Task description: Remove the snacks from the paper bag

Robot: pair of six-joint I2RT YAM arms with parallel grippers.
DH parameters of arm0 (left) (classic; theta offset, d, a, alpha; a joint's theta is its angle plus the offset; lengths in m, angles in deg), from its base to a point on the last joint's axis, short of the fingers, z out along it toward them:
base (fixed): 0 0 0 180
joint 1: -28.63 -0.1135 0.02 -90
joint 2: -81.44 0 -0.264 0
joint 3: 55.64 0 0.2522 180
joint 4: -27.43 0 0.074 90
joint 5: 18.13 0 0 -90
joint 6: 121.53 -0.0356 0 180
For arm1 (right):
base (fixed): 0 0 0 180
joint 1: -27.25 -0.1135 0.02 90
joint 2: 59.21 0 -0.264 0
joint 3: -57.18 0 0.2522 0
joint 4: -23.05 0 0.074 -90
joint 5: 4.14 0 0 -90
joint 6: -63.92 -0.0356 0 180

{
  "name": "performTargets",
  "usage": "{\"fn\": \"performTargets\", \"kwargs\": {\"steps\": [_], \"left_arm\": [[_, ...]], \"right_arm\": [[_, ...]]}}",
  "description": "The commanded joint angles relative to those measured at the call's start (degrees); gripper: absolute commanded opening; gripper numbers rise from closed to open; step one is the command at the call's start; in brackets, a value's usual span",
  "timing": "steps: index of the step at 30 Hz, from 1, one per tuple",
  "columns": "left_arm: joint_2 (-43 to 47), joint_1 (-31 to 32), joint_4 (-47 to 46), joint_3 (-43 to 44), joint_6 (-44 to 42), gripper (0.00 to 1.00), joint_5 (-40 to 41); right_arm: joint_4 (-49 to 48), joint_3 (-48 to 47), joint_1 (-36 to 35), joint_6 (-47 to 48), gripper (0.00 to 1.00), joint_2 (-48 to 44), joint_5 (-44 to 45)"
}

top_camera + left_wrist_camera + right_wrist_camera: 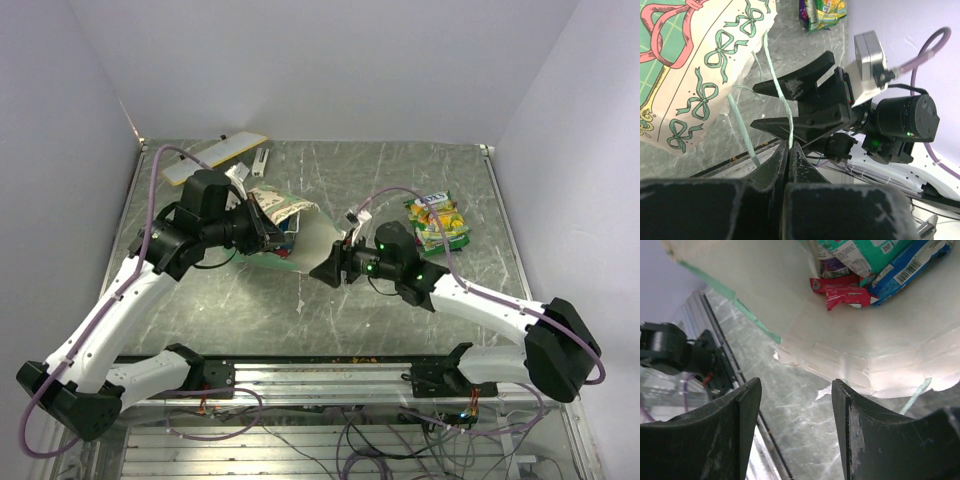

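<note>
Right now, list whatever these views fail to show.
- Top view: bag interior, hidden by its own wall and the left gripper.
- Right wrist: packets inside, cut off by the top edge; count unclear.
- Left wrist: snacks on the table, cut by the top edge.
- Left wrist: string end, hidden between shut fingers.

Table (250,310): grey marbled top.
Card (215,157): flat, white and yellow, lying at the far-left corner.
White strip (260,161): just beside the card.
Rail (320,372): metal, along the near edge.
</note>
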Motion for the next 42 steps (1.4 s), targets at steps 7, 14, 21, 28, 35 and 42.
{"fn": "performTargets", "kwargs": {"steps": [7,14,21,28,35,42], "left_arm": [[-2.4,0.5,-8.7,-0.5,-0.2,0.07,-1.1],[-11.2,6.7,-26.3,1.5,4.7,0.07,-4.2],[-22.0,17.2,-24.1,5.9,1.1,0.07,-3.5],[-13.8,11.0,-12.8,7.1,-6.5,0.07,7.0],[-9.1,2.9,-16.9,0.5,-1.8,0.07,1.0],[-12.1,2.4,-14.2,7.4,-4.2,0.07,1.2]], "right_arm": [[-17.5,6.0,-2.5,20.1,0.59,-0.4,6.5],[-18.2,7.5,-1.0,17.0,0.54,-3.1,22.1],[-14.8,18.0,12.5,2.0,0.47,-14.7,24.3],[-18.6,22.1,13.8,-7.5,0.42,-12.3,16.9],[-23.1,18.2,6.6,-14.3,0.42,-3.8,16.2],[-24.5,17.1,4.3,-27.2,0.45,3.5,17.3]]}}
